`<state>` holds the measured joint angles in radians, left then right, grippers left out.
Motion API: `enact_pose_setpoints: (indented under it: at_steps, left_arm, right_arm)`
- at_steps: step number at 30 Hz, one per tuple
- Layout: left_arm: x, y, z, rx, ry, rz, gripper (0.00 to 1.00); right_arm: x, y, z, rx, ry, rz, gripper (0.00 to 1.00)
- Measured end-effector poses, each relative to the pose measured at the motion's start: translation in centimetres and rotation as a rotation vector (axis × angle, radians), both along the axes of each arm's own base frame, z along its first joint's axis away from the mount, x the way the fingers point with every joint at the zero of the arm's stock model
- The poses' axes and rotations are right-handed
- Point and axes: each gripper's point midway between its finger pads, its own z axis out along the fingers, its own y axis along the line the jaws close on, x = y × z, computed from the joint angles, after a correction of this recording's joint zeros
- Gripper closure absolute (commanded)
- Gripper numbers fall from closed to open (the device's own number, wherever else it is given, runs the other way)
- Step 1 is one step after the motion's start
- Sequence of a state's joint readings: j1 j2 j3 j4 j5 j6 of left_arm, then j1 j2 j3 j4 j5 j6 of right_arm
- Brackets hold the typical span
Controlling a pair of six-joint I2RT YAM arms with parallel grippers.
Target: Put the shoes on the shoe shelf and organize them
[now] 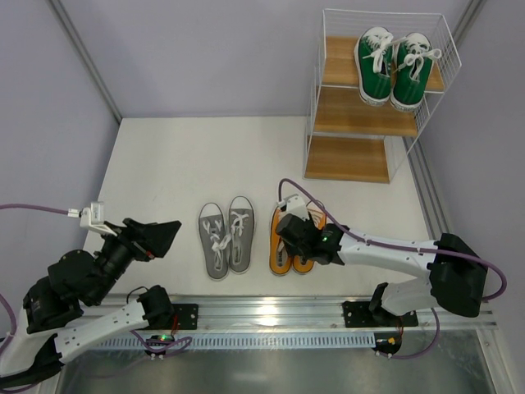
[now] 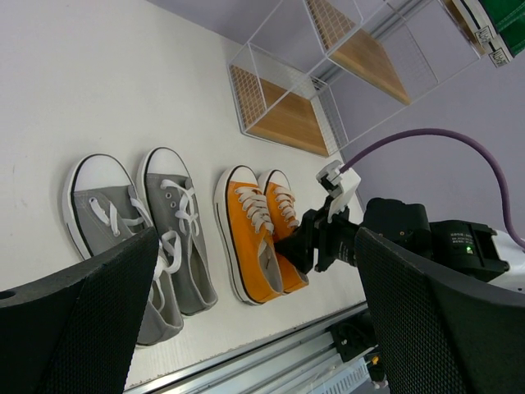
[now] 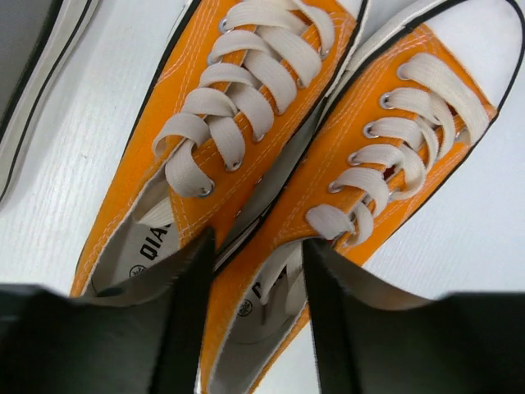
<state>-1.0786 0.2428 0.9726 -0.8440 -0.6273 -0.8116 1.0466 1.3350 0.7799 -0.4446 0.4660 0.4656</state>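
The orange shoes (image 1: 289,246) lie side by side on the table, toes away from me. My right gripper (image 1: 294,234) is down on their heel ends. In the right wrist view its jaws (image 3: 258,240) are open, one finger in each shoe's opening, straddling the two adjoining inner sides of the orange pair (image 3: 271,123). The grey shoes (image 1: 227,238) lie just left of them. The green shoes (image 1: 394,70) stand on the top board of the shoe shelf (image 1: 353,160). My left gripper (image 1: 160,236) is open and empty, raised at the left, looking over both pairs (image 2: 256,238).
The shelf's middle and bottom boards are bare. A metal rail (image 1: 271,316) runs along the near table edge. Grey walls enclose the table on both sides. A purple cable (image 1: 328,215) loops over my right arm.
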Motion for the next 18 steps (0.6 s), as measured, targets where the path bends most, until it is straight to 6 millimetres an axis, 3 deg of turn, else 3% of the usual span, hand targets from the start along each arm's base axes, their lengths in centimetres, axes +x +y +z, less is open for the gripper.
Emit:
enact_pose_setpoints:
  at_steps: [1, 3, 10, 18]
  left_arm:
    - [0.0, 0.0, 0.0, 0.000, 0.000, 0.000, 0.00]
    - [0.0, 0.0, 0.0, 0.001, 0.000, 0.000, 0.00]
    - [-0.1, 0.2, 0.2, -0.005, -0.006, 0.000, 0.00]
    - [-0.2, 0.5, 0.3, -0.013, -0.010, 0.000, 0.00]
  right_arm:
    - [0.1, -0.1, 0.2, 0.001, -0.006, -0.014, 0.36]
    - [0.4, -0.3, 0.8, -0.001, -0.022, -0.051, 0.32]
    - [0.9, 0.1, 4.5, 0.149, -0.060, -0.185, 0.31]
    - [-1.9, 2.0, 3.3, 0.214, 0.016, -0.212, 0.32]
